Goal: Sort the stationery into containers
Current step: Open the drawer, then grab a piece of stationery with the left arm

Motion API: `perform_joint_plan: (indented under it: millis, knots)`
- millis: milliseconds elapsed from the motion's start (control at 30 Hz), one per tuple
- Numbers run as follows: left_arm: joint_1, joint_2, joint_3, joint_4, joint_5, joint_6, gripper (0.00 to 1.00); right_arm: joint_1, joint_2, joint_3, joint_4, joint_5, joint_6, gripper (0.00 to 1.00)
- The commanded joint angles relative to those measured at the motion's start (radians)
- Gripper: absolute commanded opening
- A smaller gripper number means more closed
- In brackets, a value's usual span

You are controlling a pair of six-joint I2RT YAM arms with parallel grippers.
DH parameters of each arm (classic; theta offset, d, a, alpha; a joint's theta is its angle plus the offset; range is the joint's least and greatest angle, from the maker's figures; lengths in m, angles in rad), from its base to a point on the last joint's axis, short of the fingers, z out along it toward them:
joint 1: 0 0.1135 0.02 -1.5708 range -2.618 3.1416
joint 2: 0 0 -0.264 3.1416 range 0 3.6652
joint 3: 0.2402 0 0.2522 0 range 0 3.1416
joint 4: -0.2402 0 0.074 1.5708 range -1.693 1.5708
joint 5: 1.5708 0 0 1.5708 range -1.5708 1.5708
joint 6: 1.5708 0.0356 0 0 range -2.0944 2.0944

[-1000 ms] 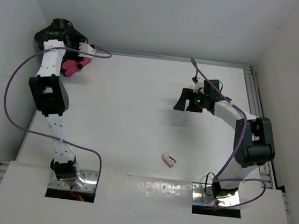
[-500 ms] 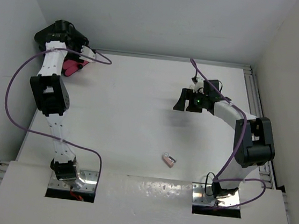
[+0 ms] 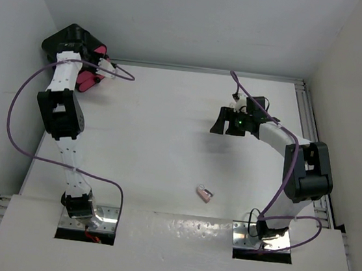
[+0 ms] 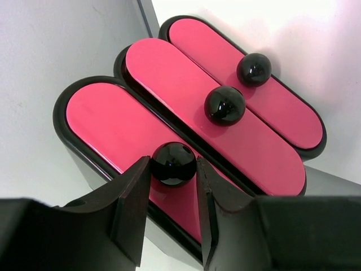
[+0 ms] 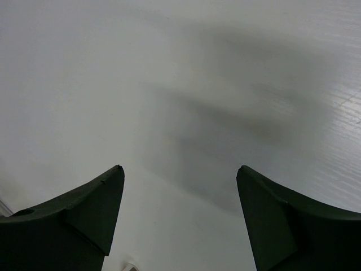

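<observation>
A: Left gripper (image 4: 172,165)?
B: Clenched on the black knob (image 4: 174,161) of the nearest pink drawer (image 4: 107,124), one finger touching each side. The black cabinet (image 3: 65,34) sits at upper left of the top view.
A: Right gripper (image 5: 180,168)? Stationery?
B: Jaws spread wide over the bare table (image 3: 169,121). One pinkish eraser block (image 3: 205,193) lies at lower centre, well apart from both grippers.

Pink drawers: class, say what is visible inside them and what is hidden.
Nothing inside shows. The pink drawers present only their fronts and black knobs in the black cabinet; any contents are covered.
</observation>
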State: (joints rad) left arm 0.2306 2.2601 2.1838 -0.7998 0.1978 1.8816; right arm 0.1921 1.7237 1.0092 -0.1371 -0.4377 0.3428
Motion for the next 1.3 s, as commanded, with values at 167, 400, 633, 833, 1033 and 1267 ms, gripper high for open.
perform_joint_plan:
  millis: [167,400,633,833,1033,1267]
  knots:
    - [-0.048,-0.149,-0.168,-0.016,0.098,0.059,0.14,0.003,-0.01,0.029,0.017,0.001,-0.001,0.79]
    - [-0.103,-0.203,-0.219,-0.036,0.117,0.031,0.04,0.004,-0.009,0.029,0.017,-0.004,-0.001,0.79]
    - [-0.132,-0.234,-0.245,-0.041,0.12,0.007,0.05,0.0,-0.018,0.016,0.017,-0.006,-0.001,0.79]
    - [-0.151,-0.254,-0.251,-0.067,0.121,-0.002,0.39,-0.005,-0.019,0.009,0.022,-0.01,0.002,0.79]
    - [-0.154,-0.283,-0.252,-0.029,0.164,-0.082,0.89,-0.005,-0.023,0.016,0.019,-0.012,0.001,0.79]
    - [-0.218,-0.37,-0.249,0.088,0.255,-0.29,0.92,-0.02,-0.058,0.017,-0.027,-0.015,-0.053,0.79]
